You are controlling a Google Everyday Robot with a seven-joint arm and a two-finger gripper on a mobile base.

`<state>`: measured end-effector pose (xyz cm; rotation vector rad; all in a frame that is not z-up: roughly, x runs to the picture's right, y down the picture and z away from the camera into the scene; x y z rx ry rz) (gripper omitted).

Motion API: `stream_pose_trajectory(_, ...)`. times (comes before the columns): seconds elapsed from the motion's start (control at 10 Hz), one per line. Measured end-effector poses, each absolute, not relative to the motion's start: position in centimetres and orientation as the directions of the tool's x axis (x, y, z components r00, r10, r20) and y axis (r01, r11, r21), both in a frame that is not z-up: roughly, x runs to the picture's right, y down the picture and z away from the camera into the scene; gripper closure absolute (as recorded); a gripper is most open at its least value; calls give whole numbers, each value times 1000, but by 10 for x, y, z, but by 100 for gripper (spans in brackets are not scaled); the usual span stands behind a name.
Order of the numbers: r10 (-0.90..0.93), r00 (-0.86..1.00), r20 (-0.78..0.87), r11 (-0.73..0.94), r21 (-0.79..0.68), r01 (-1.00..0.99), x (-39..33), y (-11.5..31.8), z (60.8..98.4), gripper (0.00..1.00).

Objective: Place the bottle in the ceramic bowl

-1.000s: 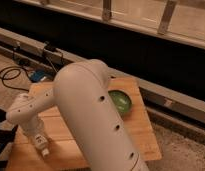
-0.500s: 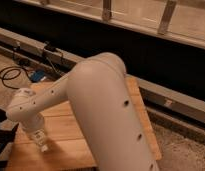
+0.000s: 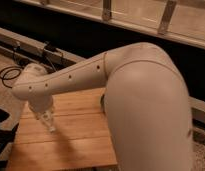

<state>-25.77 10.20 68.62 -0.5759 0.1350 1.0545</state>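
Tool (image 3: 47,121) hangs high over the left part of the wooden surface (image 3: 78,142); it is closed, and a pale shape at its tip may be the bottle but can't be separated from the tool. The ceramic bowl is hidden behind the bulky arm (image 3: 141,105). Best: confirm a firm hold, stay clear, locate the bowl, release low over its middle.

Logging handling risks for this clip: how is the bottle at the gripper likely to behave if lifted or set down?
The bottle looks small and slim at the gripper, high over the wooden table's left side, so it is probably light. Being narrow, it would likely tip or roll if released badly. Its slipperiness cannot be judged.
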Motion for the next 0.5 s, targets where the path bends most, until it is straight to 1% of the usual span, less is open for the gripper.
stream_pose_trajectory(0.2, 807, 468, -360, 341, -362, -867, -210, 66, 697, 100)
stream_pose_trajectory(0.5, 844, 408, -347, 296, -333, -895, -134, 24, 700, 100)
